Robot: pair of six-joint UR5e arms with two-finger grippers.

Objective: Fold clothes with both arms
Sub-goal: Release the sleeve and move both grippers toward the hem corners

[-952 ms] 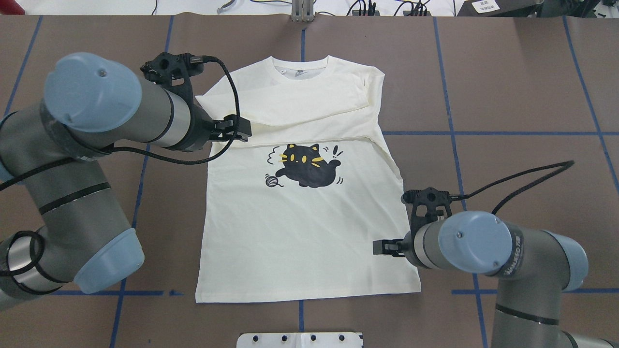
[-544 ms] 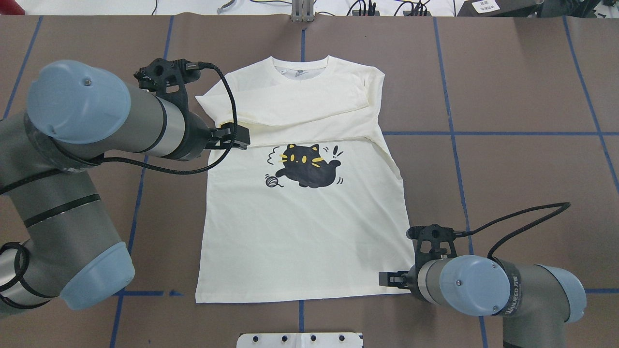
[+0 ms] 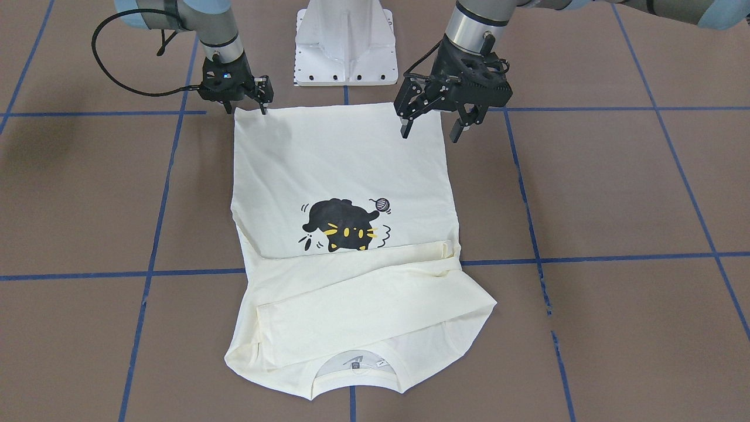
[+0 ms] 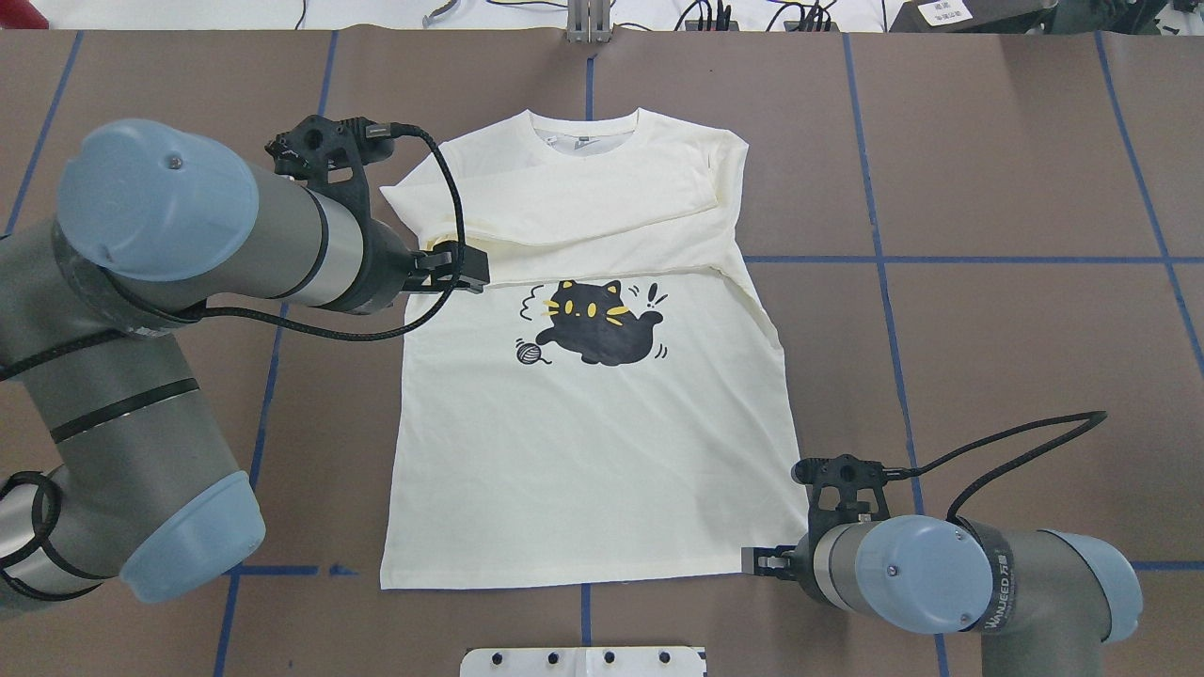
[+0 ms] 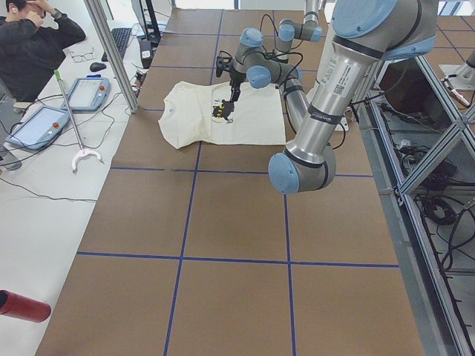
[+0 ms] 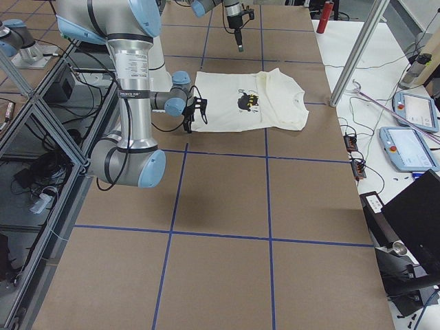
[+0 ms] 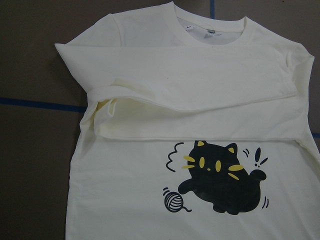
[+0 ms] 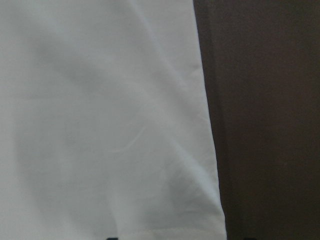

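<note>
Step in hand, as judged: both sleeves [image 4: 564, 212] are lying folded across the chest, and the hem-to-collar fold is being set up, not yet begun.

Left arm: the left gripper [image 4: 467, 268] is hovering over the shirt's left edge, level with the sleeve fold. The wide outlook of its wrist camera suggests it is hanging well above the cloth. In the front-facing view its fingers [image 3: 404, 130] are standing wide apart and holding nothing.

Centre: the shirt [image 4: 583, 451] is lying flat on the table [image 4: 988, 188] between the two arms. The cat print [image 4: 597, 324] is facing up, the collar [image 4: 583, 127] is pointing away from the robot, and the hem [image 4: 564, 575] is lying nearest it.

Right arm: the right gripper [image 4: 755, 561] is sitting low at the right corner of the hem. Its wrist camera is showing that corner close up, with two dark fingertips apart at the frame's lower edge, one over cloth and one over table. Nothing is clamped.

Next move, as judged: the right gripper is placed to pinch its corner, whereas the left gripper is not yet at the left hem corner. It needs to travel there and drop before closing. Both corners should then be lifted together towards the collar. An uneven lift is likely to skew the fold or disturb the sleeves.
</note>
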